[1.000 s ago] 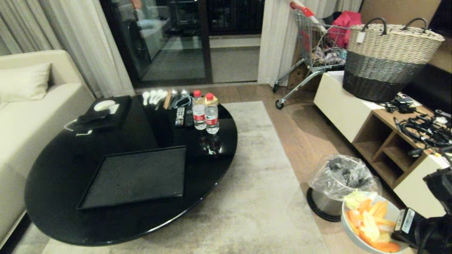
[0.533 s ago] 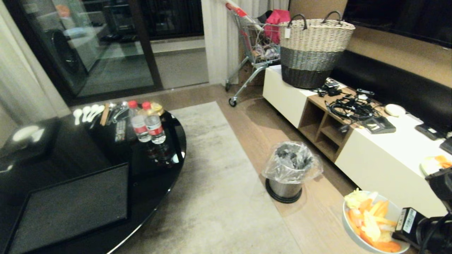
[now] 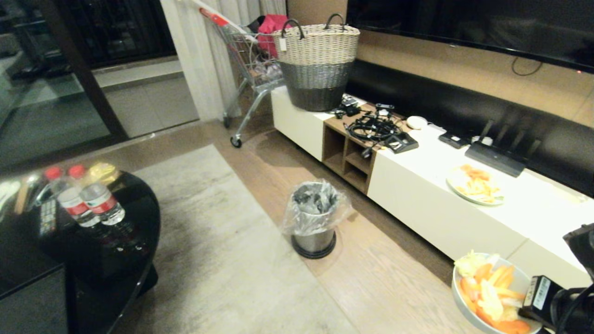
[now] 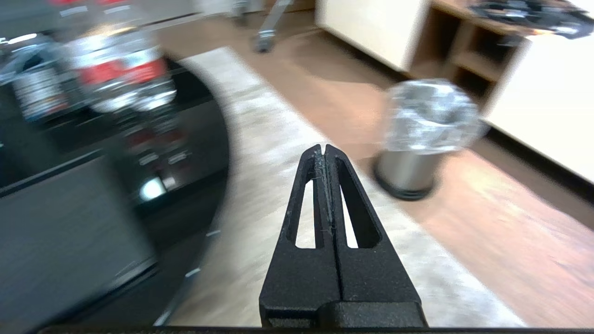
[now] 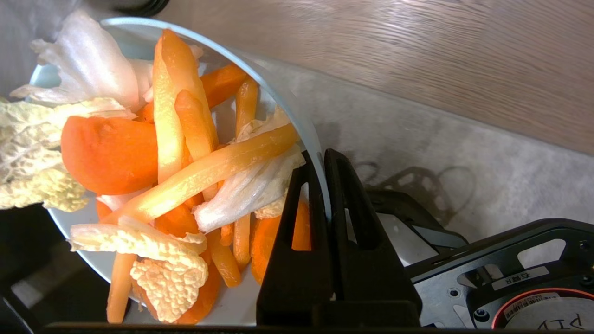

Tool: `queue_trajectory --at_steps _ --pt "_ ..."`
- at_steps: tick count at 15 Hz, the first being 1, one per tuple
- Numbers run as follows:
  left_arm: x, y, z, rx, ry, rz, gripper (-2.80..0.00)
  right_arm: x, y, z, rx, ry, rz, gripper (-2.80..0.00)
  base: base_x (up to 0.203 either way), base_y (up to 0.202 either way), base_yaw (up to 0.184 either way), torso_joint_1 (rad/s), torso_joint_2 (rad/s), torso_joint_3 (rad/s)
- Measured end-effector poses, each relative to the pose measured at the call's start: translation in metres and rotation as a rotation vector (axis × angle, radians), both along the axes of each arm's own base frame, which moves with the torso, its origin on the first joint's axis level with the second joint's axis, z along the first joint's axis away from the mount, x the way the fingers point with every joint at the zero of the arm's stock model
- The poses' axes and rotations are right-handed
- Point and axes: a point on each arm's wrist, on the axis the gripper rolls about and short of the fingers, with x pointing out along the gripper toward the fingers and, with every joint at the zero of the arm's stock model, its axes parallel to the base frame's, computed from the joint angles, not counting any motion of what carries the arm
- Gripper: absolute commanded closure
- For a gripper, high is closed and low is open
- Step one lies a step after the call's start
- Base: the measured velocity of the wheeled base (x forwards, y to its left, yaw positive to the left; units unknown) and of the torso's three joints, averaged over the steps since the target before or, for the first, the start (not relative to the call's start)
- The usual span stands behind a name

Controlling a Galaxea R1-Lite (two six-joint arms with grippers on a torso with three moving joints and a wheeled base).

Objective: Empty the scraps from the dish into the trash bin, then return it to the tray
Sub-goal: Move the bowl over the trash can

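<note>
Clearly the main risk lay in the grip: the right gripper (image 5: 324,167) pinched only the thin rim of the dish (image 5: 278,93), one finger inside the wall and one outside, so the whole heaped load hung out beyond the jaws on one side. The scraps (image 5: 185,157) were piled above the rim, with carrot sticks and cabbage leaves lying loose on top, and a jolt or a quick turn of the base could have shaken pieces onto the rug or wood floor, or let the smooth ceramic twist and slip between the pads. The bin (image 3: 314,218) stood well apart from the jaws, out across the floor beside the white cabinet (image 3: 417,199), so the dish had not yet come over its mouth; tipping from there would have spilled everything short, and the loose liner might have caught falling sticks on its outer folds. The left gripper (image 4: 326,153) hung idle with its jaws pressed together, holding nothing. Compared with a second earlier, the whole head view had swung toward the robot's right: the table (image 3: 116,260) and bottles (image 3: 88,199) had slid to the left edge, the tray was almost out of view, the basket (image 3: 320,65) had moved toward the middle, and a plate (image 3: 475,185) on the cabinet had come into sight. The dish kept its place against the gripper throughout.
</note>
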Motion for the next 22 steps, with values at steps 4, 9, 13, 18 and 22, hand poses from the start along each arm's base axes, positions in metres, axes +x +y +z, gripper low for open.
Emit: queue_trajectory --at_steps 4,9,13,18,22 --pt "0.000 0.000 0.000 0.000 -0.001 0.000 0.00 0.001 0.000 0.001 -0.002 -0.006 0.004 0.00 0.001 0.002 -0.046 0.001 0.00 0.001" --pt "0.000 0.000 0.000 0.000 0.000 0.000 0.00 0.006 0.002 0.002 -0.013 -0.015 0.028 0.00 0.000 0.000 0.000 0.000 0.00 0.000" --pt "0.000 0.000 0.000 0.000 0.000 0.000 0.00 0.015 0.006 0.012 -0.009 -0.041 0.036 0.00 0.000 0.000 0.000 0.000 0.00 0.000" --pt "0.000 0.000 0.000 0.000 0.000 0.000 0.00 0.020 0.008 0.014 -0.024 -0.041 0.065 0.00 0.000 0.000 0.000 0.000 0.00 0.000" --pt "0.000 0.000 0.000 -0.001 0.000 -0.001 0.00 0.023 0.009 0.018 -0.021 -0.058 0.067 0.00 0.108 0.000 0.000 0.001 0.00 0.003"
